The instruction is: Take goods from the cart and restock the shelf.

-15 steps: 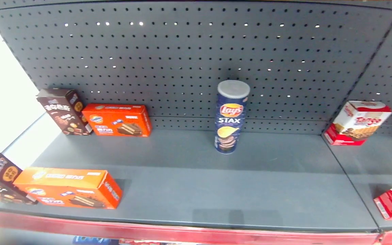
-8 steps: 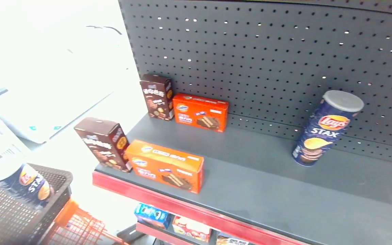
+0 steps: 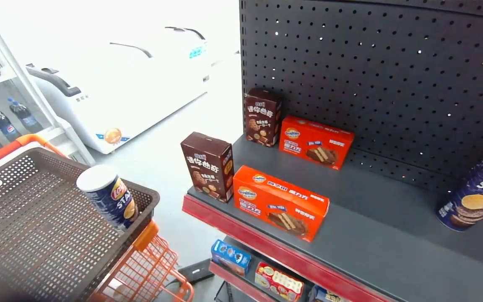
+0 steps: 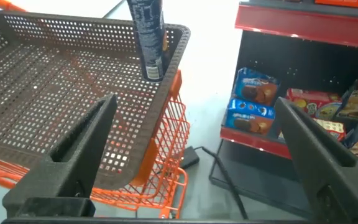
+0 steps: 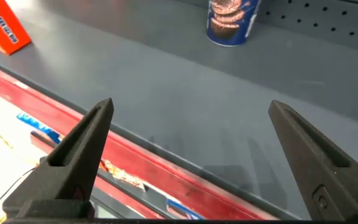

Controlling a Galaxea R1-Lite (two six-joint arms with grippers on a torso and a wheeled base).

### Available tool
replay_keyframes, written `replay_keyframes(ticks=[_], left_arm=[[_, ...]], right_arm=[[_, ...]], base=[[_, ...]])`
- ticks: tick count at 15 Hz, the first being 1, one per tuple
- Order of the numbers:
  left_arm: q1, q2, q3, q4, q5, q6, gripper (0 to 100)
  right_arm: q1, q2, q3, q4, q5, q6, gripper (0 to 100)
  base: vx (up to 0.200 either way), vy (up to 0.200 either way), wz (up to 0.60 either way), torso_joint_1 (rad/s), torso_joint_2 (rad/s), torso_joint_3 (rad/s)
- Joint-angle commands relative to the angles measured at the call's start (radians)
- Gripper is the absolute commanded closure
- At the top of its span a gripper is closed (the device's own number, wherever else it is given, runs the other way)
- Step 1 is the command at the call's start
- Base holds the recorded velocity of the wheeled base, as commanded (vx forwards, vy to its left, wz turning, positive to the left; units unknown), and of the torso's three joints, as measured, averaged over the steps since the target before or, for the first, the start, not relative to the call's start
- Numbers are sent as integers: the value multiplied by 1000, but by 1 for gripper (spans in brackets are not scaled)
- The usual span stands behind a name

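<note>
A dark blue chips can with a white lid stands in the brown mesh basket on the orange cart, near the basket's corner by the shelf. My left gripper is open and empty, held apart from the basket and the can. A second chips can stands on the grey shelf at the right edge. My right gripper hangs open over the shelf's front part, well short of that can.
Two brown boxes and two orange boxes sit at the shelf's left end, front and back. The stretch between them and the can is bare. Packets fill the lower shelf. A white chest freezer stands behind the cart.
The head camera has swung left, bringing the cart, basket and its chips can into view. The boxes and the can on the shelf have kept their places.
</note>
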Motion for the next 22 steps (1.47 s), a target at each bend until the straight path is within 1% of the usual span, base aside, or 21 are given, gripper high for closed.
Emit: replay_keyframes(ticks=[1,2,3,4,5,6,7,9,10,11,12,13,14,15,16,18,20,21,22], left_arm=[[-2,0,-2,1,0,1,0],[2,0,-2,0,8,1,0],[2,0,-32,12,37,1,0],[0,29,-91,33,51,1,0],[-2,165,-170,72,74,-8,0],[0,222,-202,73,86,-16,0],[0,360,-259,72,101,-19,0],[12,570,-353,62,127,-22,0],[21,653,-385,41,134,-22,0],[20,728,-390,-4,135,-23,0],[43,800,-390,-39,132,-33,0],[133,934,-390,-137,127,-34,0],[170,1029,-385,-218,127,0,0],[176,1142,-385,-303,129,23,0],[172,1204,-377,-378,127,21,0],[158,1377,-310,-628,129,21,0],[118,1506,-247,-829,121,13,0],[92,1581,-227,-962,106,6,0],[77,1612,-224,-1024,91,3,0]], right_arm=[[0,1,0,0,0,0,0],[0,1,0,-1,0,0,0],[0,1,0,-1,0,0,0],[0,1,0,-1,0,0,0],[0,1,0,0,0,0,0],[0,1,0,-1,0,0,0],[0,1,0,0,0,0,0],[0,1,0,-1,0,0,0],[0,1,0,0,0,0,0],[0,1,0,-1,0,0,0],[0,1,0,-1,0,0,0],[0,1,0,-1,0,-2,0],[0,1,0,-1,0,0,0],[0,1,0,-1,0,0,0],[0,1,0,-1,0,0,0],[0,1,0,-1,0,0,0],[0,1,0,-1,0,0,0],[0,1,0,-1,0,0,0],[0,1,0,0,0,0,0]], base=[[0,0,0,0,0,0],[0,0,0,0,0,0],[0,0,0,0,0,0],[0,0,0,0,0,0],[0,0,0,0,0,0],[0,0,0,0,0,0],[0,0,0,0,0,0],[0,0,0,0,0,0],[0,0,0,0,0,0],[0,0,0,0,0,0],[0,0,0,0,0,0],[0,0,0,0,0,0],[0,0,0,0,0,0],[0,0,0,0,0,0],[0,0,0,0,0,0],[0,0,0,0,0,0],[0,0,0,0,0,0],[0,0,0,0,0,0],[0,0,0,0,0,0]])
